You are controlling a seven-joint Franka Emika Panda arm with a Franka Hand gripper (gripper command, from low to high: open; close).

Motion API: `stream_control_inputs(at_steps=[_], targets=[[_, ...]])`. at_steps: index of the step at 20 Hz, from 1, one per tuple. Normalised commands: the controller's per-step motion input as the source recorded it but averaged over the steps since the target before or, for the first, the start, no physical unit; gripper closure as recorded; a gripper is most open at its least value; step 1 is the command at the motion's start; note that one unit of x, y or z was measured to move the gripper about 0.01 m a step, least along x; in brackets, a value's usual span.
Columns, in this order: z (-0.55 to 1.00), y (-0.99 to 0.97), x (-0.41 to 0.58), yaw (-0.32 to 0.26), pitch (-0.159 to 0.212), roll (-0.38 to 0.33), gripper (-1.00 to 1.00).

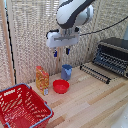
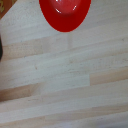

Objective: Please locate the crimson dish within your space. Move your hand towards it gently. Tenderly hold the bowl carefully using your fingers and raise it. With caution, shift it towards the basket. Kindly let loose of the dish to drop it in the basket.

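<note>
Setting: a pale wooden table (image 1: pixel 95 102) of long planks, backed by a woven reed screen (image 1: pixel 30 30).

Arm: a bulky white and grey robot arm (image 1: pixel 74 12) comes in from the top of the exterior view and bends downward over the middle of the table.

Hand (image 1: pixel 61 51): a white boxy gripper hanging in the air, well above the table. Its two short dark, blue-tipped fingers (image 1: pixel 55 52) point down with a clear gap between them, and nothing sits in that gap (the hand is parted and holding nothing).

Crimson dish (image 1: pixel 60 86): a small round bright red bowl resting upright on the table, below the hand and apart from it. In the wrist view the dish (image 2: pixel 65 12) shows at one edge of the picture, partly cut off, with bare planks filling the rest.

Basket (image 1: pixel 22 106): a large red lattice basket with blue trim on its rim, at the lower corner on the exterior view's left, near the dish but not touching it.

Blue cup (image 1: pixel 66 72): upright just behind the dish.

Box (image 1: pixel 42 79): a yellow-orange box standing between the basket and the dish.

Toaster oven (image 1: pixel 113 55): a dark oven on the exterior view's right, with a wire rack (image 1: pixel 95 73) lying on the table in front of it.
</note>
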Motion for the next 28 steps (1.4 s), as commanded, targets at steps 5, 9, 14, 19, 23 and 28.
stream_control_inputs(at_steps=[5,9,14,19,23,28], targets=[[-0.17,-0.32,-0.394,-0.116,-0.005,0.009,-1.00],[-0.24,-0.21,-0.294,-0.111,0.011,0.000,-1.00],[-0.38,-0.01,-0.095,-0.057,0.024,-0.020,-1.00],[-0.50,0.14,0.095,0.000,0.009,-0.070,-1.00],[-0.57,0.01,0.097,0.000,0.003,-0.015,-1.00],[-0.56,-0.18,0.004,0.000,0.024,0.000,-1.00]])
